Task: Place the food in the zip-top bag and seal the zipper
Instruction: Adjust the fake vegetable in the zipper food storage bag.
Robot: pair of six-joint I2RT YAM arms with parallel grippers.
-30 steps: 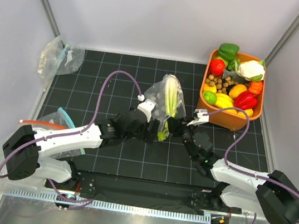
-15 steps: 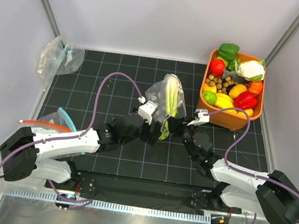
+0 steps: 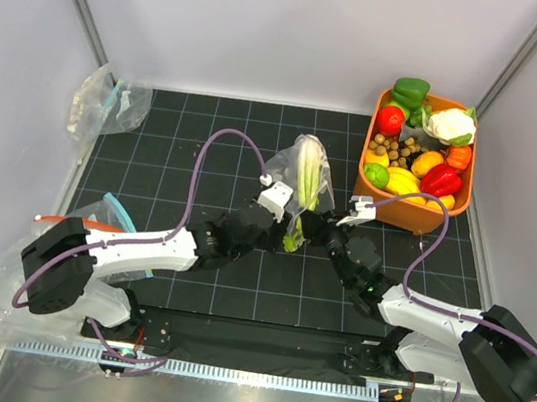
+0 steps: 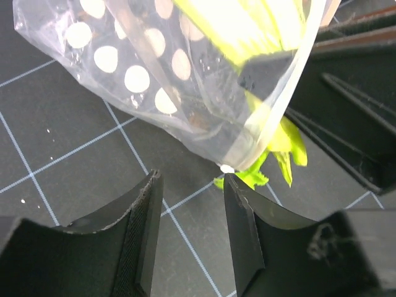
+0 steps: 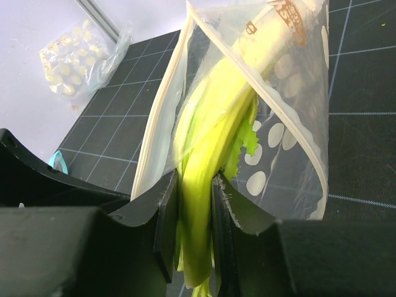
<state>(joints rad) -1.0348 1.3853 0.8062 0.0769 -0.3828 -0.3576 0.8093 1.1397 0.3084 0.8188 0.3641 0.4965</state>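
Note:
The dotted zip-top bag [image 3: 288, 169] lies at mid-table with its mouth toward the arms. The pale-green celery [image 3: 306, 174] is partly inside it, and the leafy end [image 4: 279, 148] sticks out of the mouth. My right gripper [image 5: 195, 201] is shut on the celery stalk [image 5: 204, 154] just outside the mouth, and the pale zipper [image 5: 154, 133] runs along the edge beside it. My left gripper [image 4: 189, 185] stands open over the bare mat, its right fingertip close under the bag's corner [image 4: 228, 166], with nothing between its fingers. Red toy vegetables [image 3: 441, 178] sit in the tray.
An orange tray [image 3: 405, 219] of toy produce stands at the back right. A clear bag with a teal strip [image 3: 108, 101] lies at the back left. Another bag with a red-orange strip [image 3: 93, 225] lies at the near left beside the left arm.
My left gripper has moved right and forward toward the bag's mouth, and its jaws have narrowed. The right gripper has kept its hold on the celery without moving.

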